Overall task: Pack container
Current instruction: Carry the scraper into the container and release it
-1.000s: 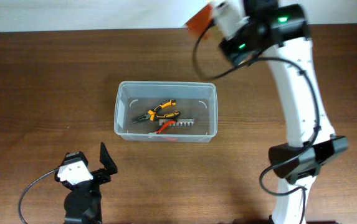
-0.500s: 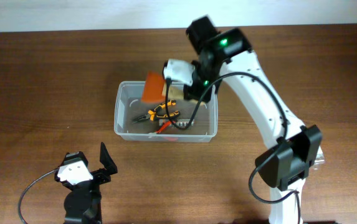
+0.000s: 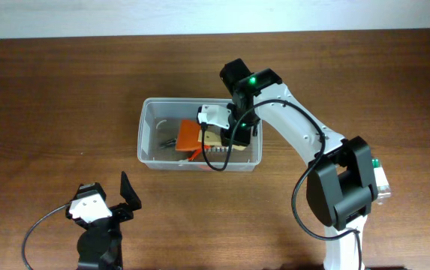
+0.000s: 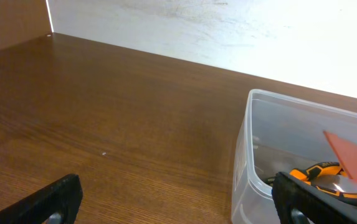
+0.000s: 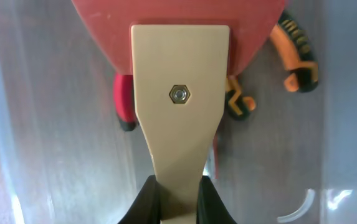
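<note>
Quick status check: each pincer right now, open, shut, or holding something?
Left pincer: open, empty.
Right pincer: shut on the tan handle of the scraper, inside the container.

Just a dark brown wood-grain tabletop (image 3: 49, 90), butted up against a plain white wall (image 3: 124, 16) along the far edge. Faint scuffs on that wall, blown-out bright toward the right from the left wrist view.

The right gripper (image 5: 179, 200) pinches the tan handle of an orange-bladed scraper (image 5: 180, 106) above the container (image 5: 47, 149) floor, over orange-black pliers (image 5: 298, 57) and a red handle (image 5: 123, 102).
</note>
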### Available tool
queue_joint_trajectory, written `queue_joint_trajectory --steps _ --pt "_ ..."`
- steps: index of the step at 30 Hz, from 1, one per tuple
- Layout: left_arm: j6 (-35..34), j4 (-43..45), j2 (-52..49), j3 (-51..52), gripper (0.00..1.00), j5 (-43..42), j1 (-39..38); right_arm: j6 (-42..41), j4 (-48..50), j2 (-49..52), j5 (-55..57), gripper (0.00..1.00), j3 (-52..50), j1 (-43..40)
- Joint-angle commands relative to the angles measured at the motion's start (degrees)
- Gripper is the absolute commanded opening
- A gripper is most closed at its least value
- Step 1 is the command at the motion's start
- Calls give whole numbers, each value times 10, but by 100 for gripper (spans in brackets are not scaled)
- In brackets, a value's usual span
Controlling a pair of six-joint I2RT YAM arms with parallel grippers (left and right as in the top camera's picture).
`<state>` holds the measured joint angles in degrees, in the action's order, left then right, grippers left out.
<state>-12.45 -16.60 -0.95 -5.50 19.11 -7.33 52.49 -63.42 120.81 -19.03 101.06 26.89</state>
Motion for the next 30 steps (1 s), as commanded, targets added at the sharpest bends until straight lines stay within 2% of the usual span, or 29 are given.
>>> queue_joint_trajectory --steps 1,2,3,8,10,12,15,21,25,30 --pt "5 -1 2 2 99 2 -2 -14 15 -14 -18 24 -1 5" --pt "5 -1 2 2 99 2 -2 -16 16 -14 -18 59 -1 5" --pt "5 -1 2 2 99 2 -2 -22 17 -14 -18 72 -1 5" --pt "5 -1 2 2 99 2 -2 -80 -3 -16 -18 87 23 5" --pt "5 -1 2 2 99 2 -2 -112 -31 -16 -18 90 52 2" --pt "5 -1 2 2 99 2 -2 -132 -87 -17 -17 99 104 -4" --pt "5 -1 2 2 99 2 -2 -144 -191 -17 -18 99 220 -30" --pt "5 -1 2 2 99 2 -2 -207 -274 -20 -63 99 384 -101" --pt "5 -1 2 2 99 2 -2 -336 -280 -20 -63 99 431 -158" --pt "5 -1 2 2 99 2 -2 -342 -326 -20 -8 99 444 -242"
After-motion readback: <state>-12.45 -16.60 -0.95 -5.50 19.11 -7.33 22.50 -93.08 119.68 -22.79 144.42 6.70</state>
